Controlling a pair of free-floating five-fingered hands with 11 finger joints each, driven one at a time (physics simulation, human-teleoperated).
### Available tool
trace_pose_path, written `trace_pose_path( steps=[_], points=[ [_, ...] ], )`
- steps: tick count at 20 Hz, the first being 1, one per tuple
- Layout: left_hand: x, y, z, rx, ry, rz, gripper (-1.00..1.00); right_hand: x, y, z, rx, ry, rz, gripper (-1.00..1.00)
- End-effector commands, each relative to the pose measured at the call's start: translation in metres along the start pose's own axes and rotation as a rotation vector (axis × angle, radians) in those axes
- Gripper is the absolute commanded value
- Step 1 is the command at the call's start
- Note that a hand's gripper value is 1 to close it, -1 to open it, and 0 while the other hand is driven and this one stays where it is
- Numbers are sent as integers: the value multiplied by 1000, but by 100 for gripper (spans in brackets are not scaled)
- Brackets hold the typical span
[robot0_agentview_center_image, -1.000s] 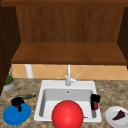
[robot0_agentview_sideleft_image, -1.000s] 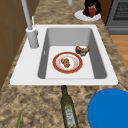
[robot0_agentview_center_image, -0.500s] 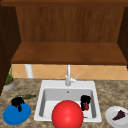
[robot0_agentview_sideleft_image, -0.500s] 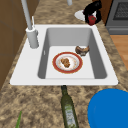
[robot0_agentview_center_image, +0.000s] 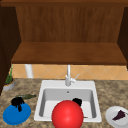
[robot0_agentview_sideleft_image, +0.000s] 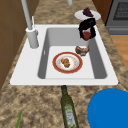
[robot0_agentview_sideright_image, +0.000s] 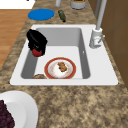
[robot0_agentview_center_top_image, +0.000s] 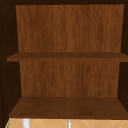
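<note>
1. Right hand (robot0_agentview_sideleft_image: 87, 26) is curled round a small red fruit (robot0_agentview_sideleft_image: 86, 35) and holds it above the right part of the sink (robot0_agentview_sideleft_image: 75, 77); I confirm the same hold from the right side view, hand (robot0_agentview_sideright_image: 36, 41) over fruit (robot0_agentview_sideright_image: 37, 52).
2. From the front I see little of that hand (robot0_agentview_center_image: 77, 101): a large red ball (robot0_agentview_center_image: 67, 114) stands nearest the camera and covers the basin floor behind it.
3. Both side views show what the ball hides: a red-rimmed plate (robot0_agentview_sideleft_image: 67, 62) with brown food on the basin floor, and a brown round item (robot0_agentview_sideleft_image: 82, 50) just beside the plate, below the held fruit.
4. Left hand (robot0_agentview_center_image: 17, 102) hangs over the blue plate (robot0_agentview_center_image: 17, 114) on the left counter; I cannot tell how its fingers stand.
5. A green bottle (robot0_agentview_sideleft_image: 68, 109) lies on the speckled stone counter (robot0_agentview_sideleft_image: 37, 102) beside the blue plate.
6. A white plate (robot0_agentview_center_image: 117, 117) with a dark purple item sits on the right counter.
7. Further back, the faucet (robot0_agentview_center_image: 68, 76) stands at the sink's rear rim, with a potted plant (robot0_agentview_center_image: 9, 82) at far left.
8. Wooden shelves (robot0_agentview_center_top_image: 67, 107) span the wall above.
</note>
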Motion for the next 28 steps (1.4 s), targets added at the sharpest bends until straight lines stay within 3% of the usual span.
trace_pose_path(
  steps=[1, 7, 12, 25, 28],
  points=[
    [0, 0, 0, 0, 0, 0, 0, 15, 22, -23, -46, -8, 23, 100],
    [0, 0, 0, 0, 0, 0, 0, 31, 50, -65, -64, -67, 46, 100],
    [0, 0, 0, 0, 0, 0, 0, 42, 82, -98, -49, -72, -10, 100],
    [0, 0, 0, 0, 0, 0, 0, 54, 160, -181, -60, -71, -27, 100],
    [0, 0, 0, 0, 0, 0, 0, 61, 149, -198, 22, -103, 19, 100]
  ],
)
